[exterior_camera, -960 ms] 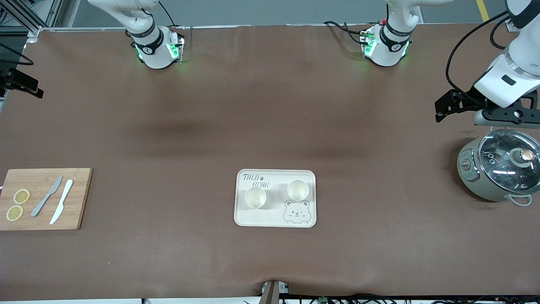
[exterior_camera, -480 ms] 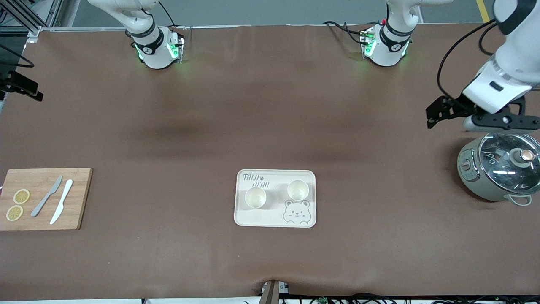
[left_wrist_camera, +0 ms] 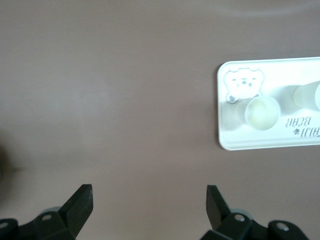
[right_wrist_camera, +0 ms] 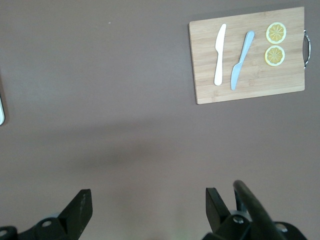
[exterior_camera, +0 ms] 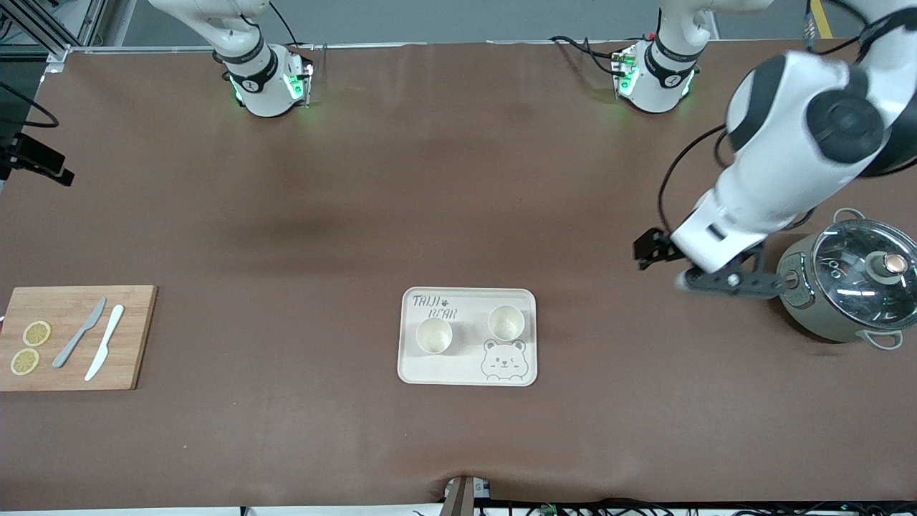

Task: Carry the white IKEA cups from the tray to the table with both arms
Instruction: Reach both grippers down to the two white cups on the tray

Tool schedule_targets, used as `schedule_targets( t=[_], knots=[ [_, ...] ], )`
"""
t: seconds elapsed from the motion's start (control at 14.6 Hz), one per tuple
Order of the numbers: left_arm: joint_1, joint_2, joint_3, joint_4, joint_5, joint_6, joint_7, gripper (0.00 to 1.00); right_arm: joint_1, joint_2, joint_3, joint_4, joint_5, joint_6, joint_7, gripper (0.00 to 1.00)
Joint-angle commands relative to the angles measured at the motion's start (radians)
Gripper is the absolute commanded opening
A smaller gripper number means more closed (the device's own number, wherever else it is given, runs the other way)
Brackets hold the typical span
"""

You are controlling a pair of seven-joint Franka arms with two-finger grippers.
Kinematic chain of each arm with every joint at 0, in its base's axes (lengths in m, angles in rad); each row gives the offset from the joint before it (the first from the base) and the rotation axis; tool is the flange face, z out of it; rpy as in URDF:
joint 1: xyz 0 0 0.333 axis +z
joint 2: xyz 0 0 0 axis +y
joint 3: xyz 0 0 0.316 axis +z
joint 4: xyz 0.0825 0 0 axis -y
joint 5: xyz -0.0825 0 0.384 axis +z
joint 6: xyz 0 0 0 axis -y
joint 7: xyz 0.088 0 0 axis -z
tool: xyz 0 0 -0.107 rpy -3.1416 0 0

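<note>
Two white IKEA cups point(exterior_camera: 434, 335) point(exterior_camera: 506, 322) stand upright on the cream bear tray point(exterior_camera: 466, 374) in the middle of the table. In the left wrist view one cup point(left_wrist_camera: 262, 111) shows whole and the other point(left_wrist_camera: 311, 95) is cut by the frame edge. My left gripper point(exterior_camera: 727, 283) point(left_wrist_camera: 148, 202) is open and empty. It hangs over bare table between the tray and the pot, apart from the cups. My right gripper point(right_wrist_camera: 148, 204) is open and empty, high over bare table at the right arm's end. Only a black part of it point(exterior_camera: 36, 161) shows in the front view.
A grey-green pot with a glass lid point(exterior_camera: 852, 287) stands at the left arm's end, close beside the left gripper. A bamboo cutting board point(exterior_camera: 75, 337) point(right_wrist_camera: 247, 55) holds two knives and two lemon slices at the right arm's end.
The left arm has swung from above the pot's farther edge toward the tray, its gripper now lower and closer to the middle. The right arm's black part has shifted slightly.
</note>
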Motion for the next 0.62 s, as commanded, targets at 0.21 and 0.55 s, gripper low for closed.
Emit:
schedule_targets(
  t=[0.21,0.55],
  knots=[
    [-0.128,0.301,0.039,0.266,-0.007,0.080,-0.087,1.00,0.153,0.021,0.005,0.010,0.086,0.014,0.187,1.00],
    [-0.248,0.396,0.116,0.308,-0.007,0.185,-0.135,1.00,0.318,0.191,0.009,0.025,0.186,0.221,0.416,1.00]
  ],
)
